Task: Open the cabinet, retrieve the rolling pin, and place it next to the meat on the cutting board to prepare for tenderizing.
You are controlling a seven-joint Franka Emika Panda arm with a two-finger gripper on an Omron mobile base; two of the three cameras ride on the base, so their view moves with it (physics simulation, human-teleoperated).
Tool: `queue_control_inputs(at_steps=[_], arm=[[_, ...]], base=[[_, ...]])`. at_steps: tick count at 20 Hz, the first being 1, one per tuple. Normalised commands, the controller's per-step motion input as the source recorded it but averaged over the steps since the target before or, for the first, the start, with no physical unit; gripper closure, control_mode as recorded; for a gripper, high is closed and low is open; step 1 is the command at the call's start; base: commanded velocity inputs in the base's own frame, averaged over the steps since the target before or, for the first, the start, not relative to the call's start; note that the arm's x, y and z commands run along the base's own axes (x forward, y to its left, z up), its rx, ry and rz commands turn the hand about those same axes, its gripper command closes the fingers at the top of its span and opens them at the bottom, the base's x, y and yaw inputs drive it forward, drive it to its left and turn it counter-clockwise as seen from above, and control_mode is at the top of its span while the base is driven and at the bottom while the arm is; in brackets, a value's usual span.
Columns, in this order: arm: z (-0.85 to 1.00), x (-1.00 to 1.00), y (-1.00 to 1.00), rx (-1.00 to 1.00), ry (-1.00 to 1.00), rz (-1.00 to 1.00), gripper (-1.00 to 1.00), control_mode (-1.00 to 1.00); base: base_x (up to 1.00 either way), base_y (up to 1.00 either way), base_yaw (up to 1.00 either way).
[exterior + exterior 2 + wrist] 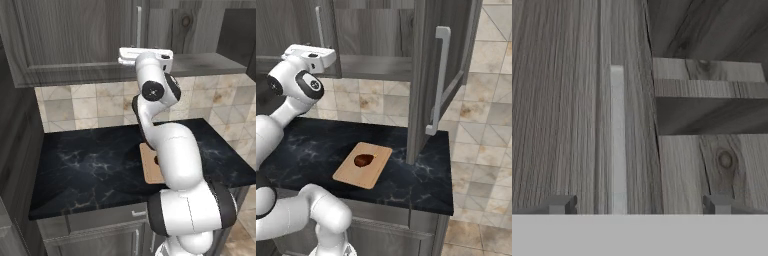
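Note:
The cabinet (376,35) hangs above the counter. Its right door (428,75) is swung open, long silver handle (439,80) facing out, and its left door (567,125) is closed. My gripper (638,204) is open and holds nothing; it points at the left door's edge, with that door's bar handle (617,140) between the fingertips and a bare inner shelf (707,89) to the right. My hand (310,55) is up at the cabinet's bottom edge. The cutting board (363,165) lies on the counter with the meat (363,160) on it. The rolling pin is hidden.
The black marble counter (90,165) runs under a tiled back wall (95,105). A tall dark unit (15,150) borders it on the left. The open door overhangs the counter's right end (426,175). My own arm covers most of the board (149,167) in the left base view.

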Motion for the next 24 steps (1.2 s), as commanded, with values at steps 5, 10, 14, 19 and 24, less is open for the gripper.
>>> queue_control_inputs(at_steps=[5,10,14,19,24], arm=[[0.00,0.48,0.13,-0.01,0.01,0.00,-1.00,-1.00],[0.00,0.44,0.14,0.00,0.00,0.00,-1.00,-1.00],[0.00,0.48,0.11,0.00,0.00,0.00,-1.00,-1.00],[-0.01,0.51,0.08,0.00,0.01,0.01,1.00,-1.00],[-0.02,0.34,0.01,0.00,0.03,0.02,1.00,-1.00]], base=[[0.00,0.00,0.00],[0.00,0.00,0.00],[0.00,0.00,0.00],[0.00,0.00,0.00],[0.00,0.00,0.00]])
